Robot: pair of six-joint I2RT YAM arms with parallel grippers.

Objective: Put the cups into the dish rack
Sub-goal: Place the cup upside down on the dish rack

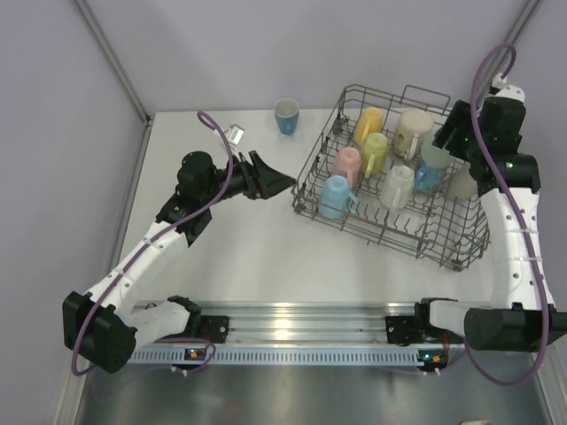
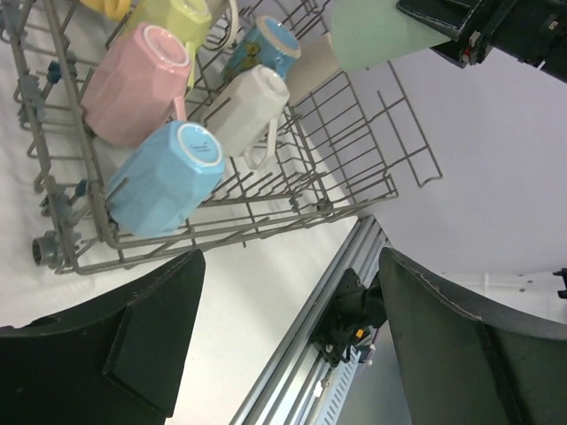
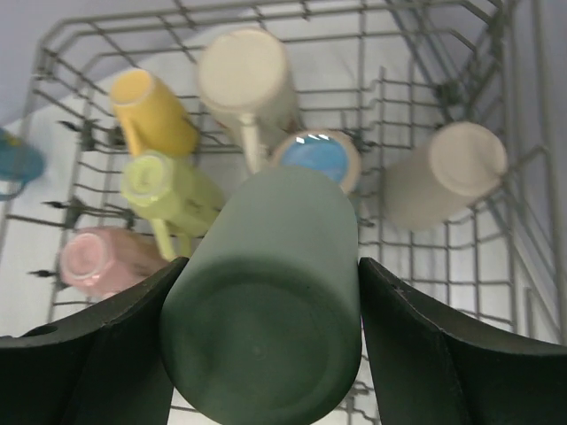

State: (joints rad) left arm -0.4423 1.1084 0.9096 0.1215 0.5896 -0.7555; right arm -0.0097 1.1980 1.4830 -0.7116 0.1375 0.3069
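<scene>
The grey wire dish rack (image 1: 383, 89) stands at the right and holds several cups: yellow (image 1: 368, 122), lime (image 1: 376, 150), pink (image 1: 347, 161), light blue (image 1: 336, 195), cream (image 1: 412, 131), white (image 1: 398, 186) and beige (image 1: 461, 184). My right gripper (image 3: 272, 266) is shut on a mint green tumbler (image 3: 266, 301), bottom towards the camera, above the rack's right half; it shows in the top view (image 1: 436, 158). My left gripper (image 1: 279, 183) is open and empty just left of the rack (image 2: 354, 133). A blue cup (image 1: 286, 115) stands upright on the table, left of the rack.
A small silver clip sits on the purple cable of my left arm. A metal rail (image 1: 292, 320) runs along the near edge between the arm bases. Grey walls close in the table at the left and back.
</scene>
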